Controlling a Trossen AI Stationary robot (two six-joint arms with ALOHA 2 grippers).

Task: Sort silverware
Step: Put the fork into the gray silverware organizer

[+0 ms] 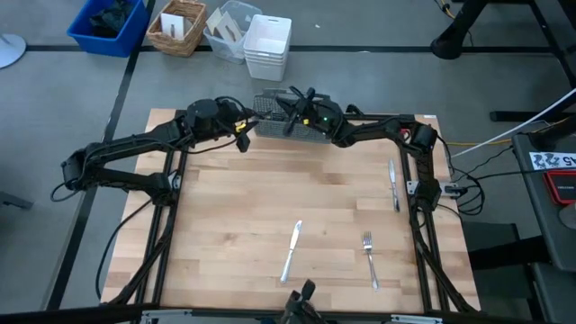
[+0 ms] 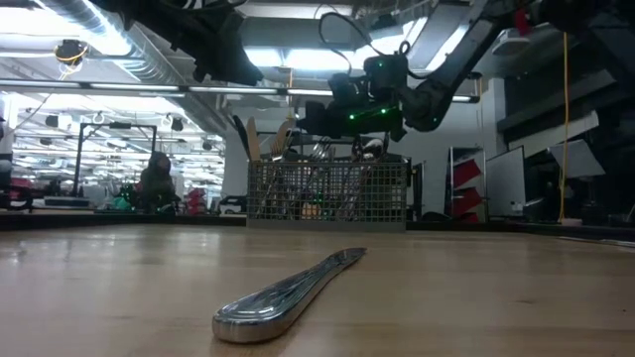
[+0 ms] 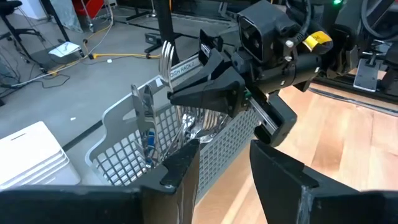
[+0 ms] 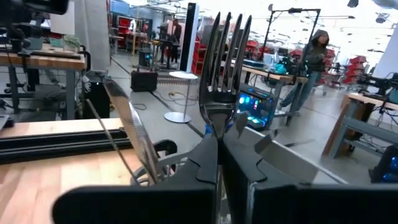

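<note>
The grey wire-mesh caddy (image 1: 288, 128) stands at the table's far edge with several pieces of silverware upright in it (image 3: 149, 124). My right gripper (image 1: 292, 117) hovers over the caddy, shut on a fork (image 4: 225, 62) whose tines point up. My left gripper (image 3: 224, 165) waits open and holding nothing just left of the caddy (image 3: 124, 155). On the table lie a knife (image 1: 292, 250) near the front, a fork (image 1: 370, 259) to its right, and another knife (image 1: 393, 184) by the right edge. My right gripper pinches the fork at its neck (image 4: 217, 124), just below the tines, between its two fingertips (image 3: 177, 96). The fingers come in about level, across the fork. The fork stands upright, tines above the fingers; its handle is hidden below them, over the caddy.
Beyond the table's far edge stand a white stack of bins (image 1: 267, 45), a clear container (image 1: 229, 27), a woven basket (image 1: 177, 25) and a blue bin (image 1: 108, 22). A person (image 4: 311, 59) stands in the room behind. The wooden top's middle (image 1: 270, 198) is bare.
</note>
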